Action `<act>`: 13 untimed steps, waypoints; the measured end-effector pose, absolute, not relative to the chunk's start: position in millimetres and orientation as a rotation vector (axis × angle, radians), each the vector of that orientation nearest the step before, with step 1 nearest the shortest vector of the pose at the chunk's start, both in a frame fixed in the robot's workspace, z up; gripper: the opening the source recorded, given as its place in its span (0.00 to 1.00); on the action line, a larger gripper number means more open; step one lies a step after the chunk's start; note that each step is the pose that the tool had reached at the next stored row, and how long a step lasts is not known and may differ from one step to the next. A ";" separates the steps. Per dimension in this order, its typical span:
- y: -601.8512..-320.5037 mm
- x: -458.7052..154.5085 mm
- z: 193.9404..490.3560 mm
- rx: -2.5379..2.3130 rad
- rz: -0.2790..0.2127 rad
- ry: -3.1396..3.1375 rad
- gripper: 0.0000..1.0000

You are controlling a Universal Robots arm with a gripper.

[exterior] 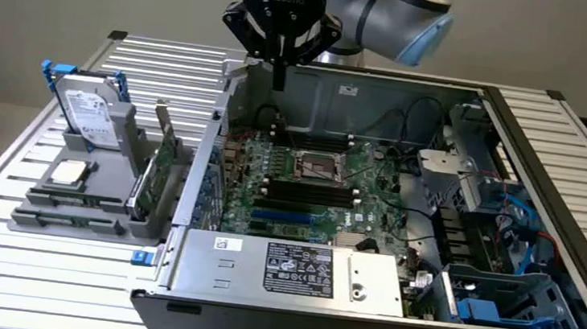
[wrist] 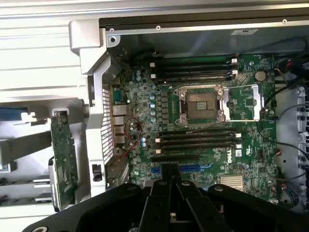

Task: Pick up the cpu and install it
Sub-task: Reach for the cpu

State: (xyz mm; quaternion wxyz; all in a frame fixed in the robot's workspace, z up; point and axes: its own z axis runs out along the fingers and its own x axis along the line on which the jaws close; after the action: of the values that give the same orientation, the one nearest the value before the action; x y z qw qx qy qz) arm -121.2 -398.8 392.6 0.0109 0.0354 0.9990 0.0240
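Black claw hangs at the top centre of the exterior view, fingers pressed together and empty, above the open grey computer case. The small square silver cpu lies on a grey plastic holder at the exterior view's left, on the slatted metal bench. In the wrist view, the closed claw faces the green motherboard and its metal-framed socket.

On the slatted metal table the grey plastic holder tray sits at the exterior view's left of the open black computer case, with the small flat silver cpu lying in it before the upright silver hard drive and green circuit cards standing beside the case.
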 end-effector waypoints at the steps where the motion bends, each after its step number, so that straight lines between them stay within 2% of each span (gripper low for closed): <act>1: -398.8 -121.2 392.6 0.110 0.075 3.117 0.11; 13: -395.9 -146.3 391.7 0.111 0.075 3.120 0.11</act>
State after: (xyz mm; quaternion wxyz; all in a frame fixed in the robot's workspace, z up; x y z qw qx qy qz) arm -146.3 -395.9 391.7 0.0092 0.0354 0.9990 0.0240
